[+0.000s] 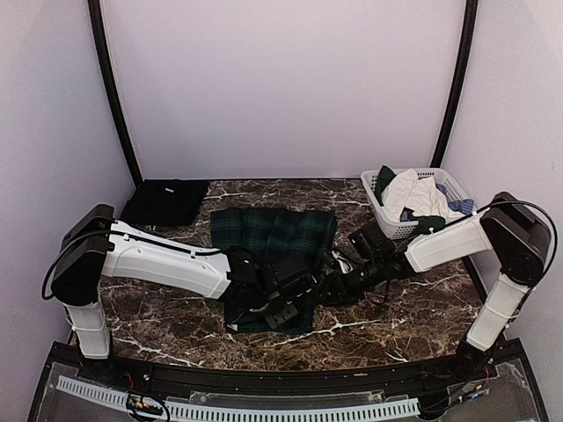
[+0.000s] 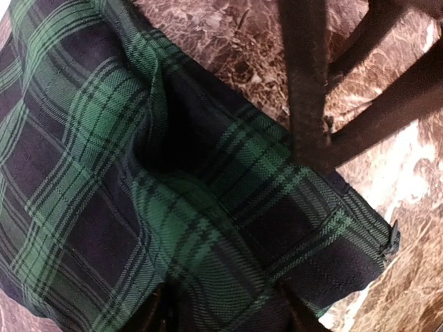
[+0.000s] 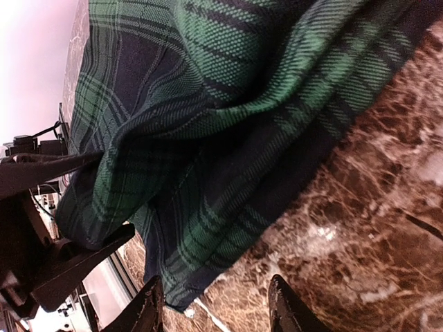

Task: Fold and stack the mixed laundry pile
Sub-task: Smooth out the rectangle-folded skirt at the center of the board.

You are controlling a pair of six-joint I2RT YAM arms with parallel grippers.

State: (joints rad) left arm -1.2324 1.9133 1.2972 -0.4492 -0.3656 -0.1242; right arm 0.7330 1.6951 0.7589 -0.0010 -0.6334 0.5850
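Marble desk (image 1: 422, 308) holds the tartan skirt (image 1: 273, 233), whose fold may slip open: the right pincer (image 3: 216, 306) is released beside the hem, and whether the left pincer (image 2: 225, 315) grips I cannot tell.

txt: none legible | labels/brands: none | nums/signs: none | views: all 3

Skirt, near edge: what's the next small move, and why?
Probably ease the right gripper forward and close on the skirt corner: its jaws stand open over the table, the hem barely between them. The left gripper straddles cloth, jaws apart.
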